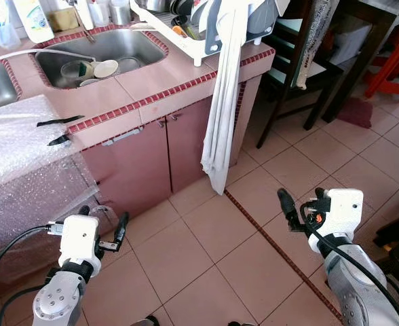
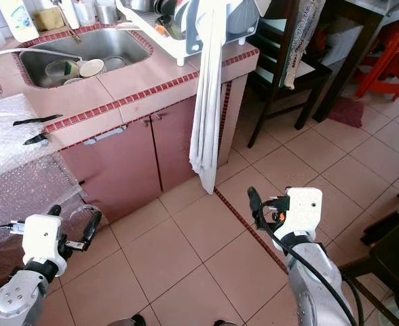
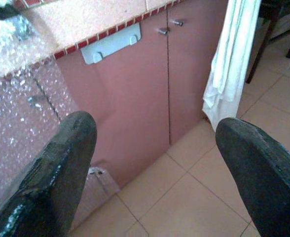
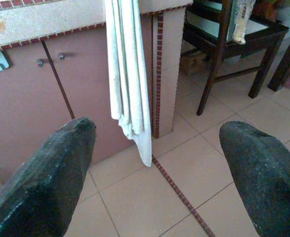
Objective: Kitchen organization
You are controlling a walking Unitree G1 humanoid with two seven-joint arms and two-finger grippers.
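A pink tiled counter [image 1: 118, 102] holds a steel sink [image 1: 135, 47] with a bowl [image 1: 106, 68] and other dishes in it. A white dish rack [image 1: 186, 42] stands to the sink's right. A long white towel [image 1: 220, 115] hangs from the rack over the counter edge, down past the cabinet doors [image 1: 186, 146]. My left gripper [image 1: 103, 223] is open low in front of the cabinet, holding nothing. My right gripper [image 1: 301, 204] is open over the floor tiles, right of the towel, also holding nothing. The left wrist view shows the cabinet doors [image 3: 184, 84] beyond open fingers [image 3: 61, 163].
Bubble wrap [image 1: 23, 149] covers the counter's left end and hangs down its front. A yellow-labelled bottle [image 1: 33, 19] stands behind the sink. A dark wooden chair [image 1: 288, 75] and a red stool [image 1: 396, 54] stand to the right. Tiled floor [image 1: 206, 251] lies open before me.
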